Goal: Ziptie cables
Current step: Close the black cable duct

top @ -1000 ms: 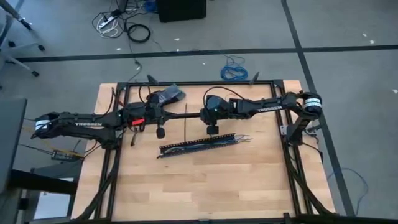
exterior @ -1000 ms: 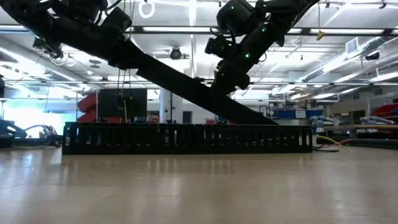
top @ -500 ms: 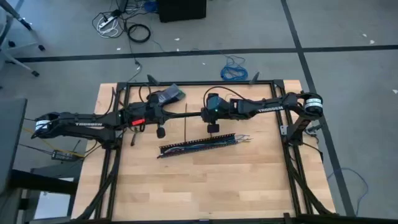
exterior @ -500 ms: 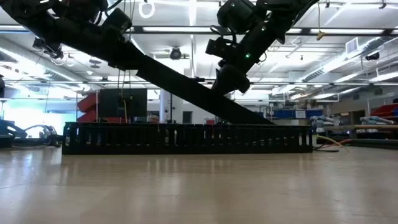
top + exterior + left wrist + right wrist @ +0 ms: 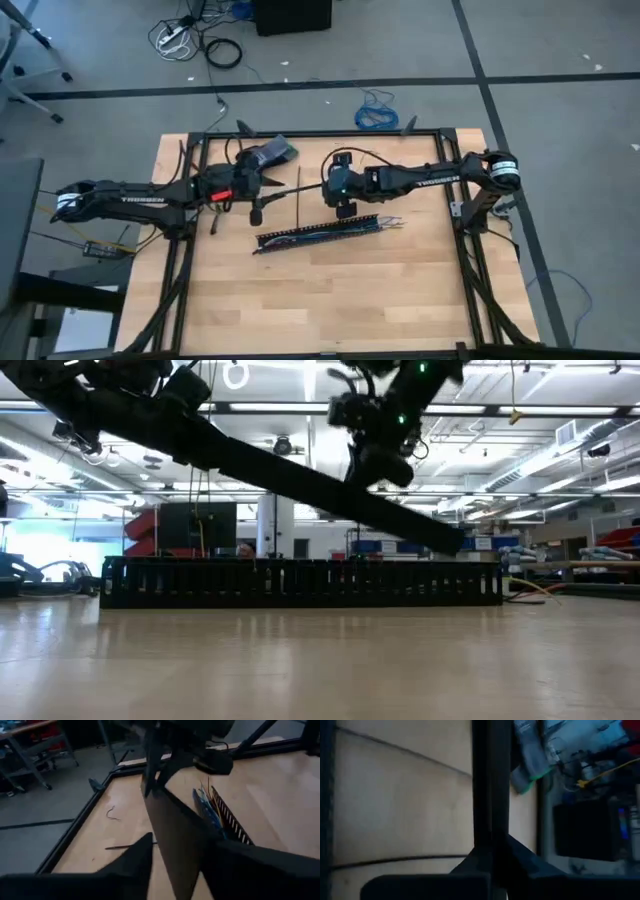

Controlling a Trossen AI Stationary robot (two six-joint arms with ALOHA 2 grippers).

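Setting: a workshop hall with ceiling strip lights behind, grey floor with loose cords around.

Counter [image 5: 330, 290]: pale wooden top in a black frame.

Left arm: reaches in from the left side. Left claw [image 5: 272, 186] sits over the far half of the counter, opened around one end of the held channel cover.

Right arm: reaches in from the right side. Right claw [image 5: 327, 186] faces the left claw at close range. The strip runs between its fingers, which appear closed on the other end.

Slotted channel [image 5: 325, 231]: long, black, comb-edged, lying flat and slightly slanted on the counter, just nearer than both claws.

Cables [image 5: 350, 226]: blue, grey and white wires laid lengthwise along the channel, with bare ends splaying past its right-hand end.

Held channel cover: flat black strip, raised above the counter and spanning the gap between the claws.

Ziptie: flat on the counter, crosswise between the held strip and the channel.

Wire scrap [image 5: 112, 813]: small and curled, near the counter's frame.
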